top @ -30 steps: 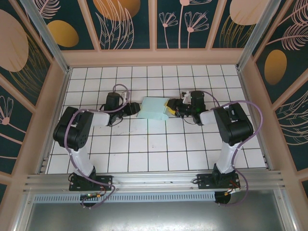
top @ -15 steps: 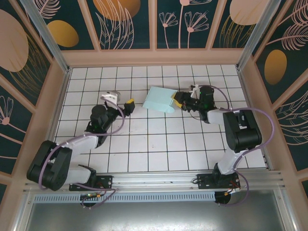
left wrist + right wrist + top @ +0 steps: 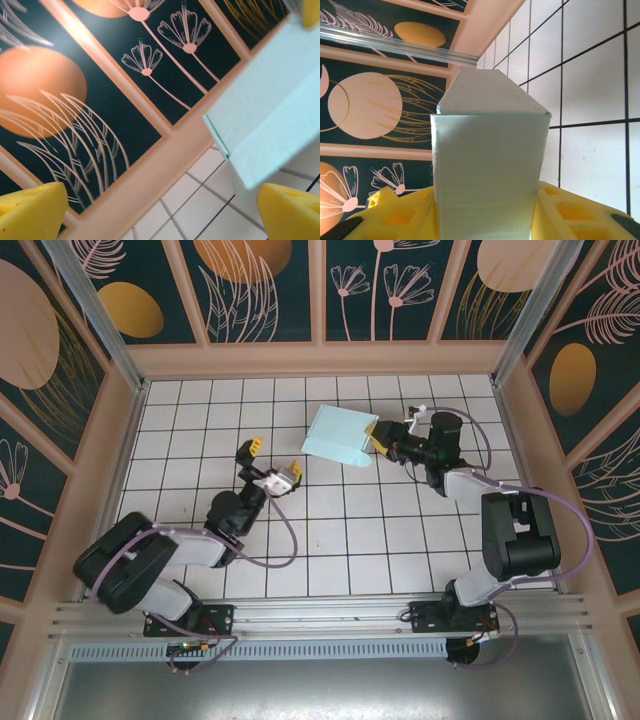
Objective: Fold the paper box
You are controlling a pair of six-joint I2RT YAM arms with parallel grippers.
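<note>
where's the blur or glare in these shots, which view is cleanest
Top external: evenly lit and sharp, paper box clearly outlined. Left wrist: the left fingers at the bottom corners are blurred, and glare bleaches the wall strip at upper left. Right wrist: the box's face is crisp, the right fingers below slightly soft.

The left gripper (image 3: 160, 215) gapes, 2 yellow fingertips (image 3: 290, 212) wide apart; the paper box (image 3: 270, 110) fills the upper right.
</note>
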